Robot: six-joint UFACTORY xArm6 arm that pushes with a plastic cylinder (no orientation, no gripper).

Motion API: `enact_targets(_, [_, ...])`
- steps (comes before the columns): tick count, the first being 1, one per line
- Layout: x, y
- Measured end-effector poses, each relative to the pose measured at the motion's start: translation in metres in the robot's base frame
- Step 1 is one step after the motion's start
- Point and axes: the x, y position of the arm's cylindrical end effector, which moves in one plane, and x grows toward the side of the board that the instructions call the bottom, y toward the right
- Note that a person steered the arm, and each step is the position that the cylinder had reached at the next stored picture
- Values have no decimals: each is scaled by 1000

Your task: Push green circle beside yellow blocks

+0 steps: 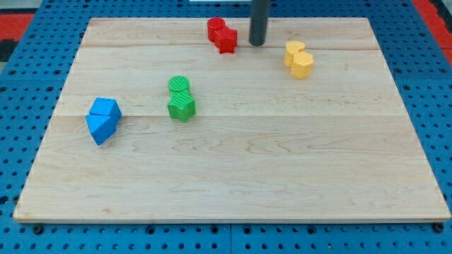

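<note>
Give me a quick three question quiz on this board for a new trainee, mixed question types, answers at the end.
1. True or false: my tip touches the green circle.
2. Which blocks lie nearest my tip? A red blocks B blue blocks C green star
3. Fill in: the yellow blocks sit toward the view's upper ____.

Key: 1 false, it stands apart, between the red and yellow blocks. 2 A. 3 right.

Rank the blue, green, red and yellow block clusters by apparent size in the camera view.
1. blue blocks
2. green blocks
3. red blocks and yellow blocks look alike; both sit farther up the view, so unsure.
</note>
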Motion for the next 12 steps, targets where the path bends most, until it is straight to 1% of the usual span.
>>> enact_targets(1, [61,-3])
enact_targets(2, [70,-16])
enact_targets(3, [70,-62])
enact_targets(4, [71,-131])
enact_targets(5, [122,-129])
enact_targets(6, [159,-154])
enact_targets(7, [194,-194])
enact_targets(8, [249,-164])
enact_targets(9, [238,-145])
enact_targets(11, [173,-140])
enact_targets(12, [154,-105])
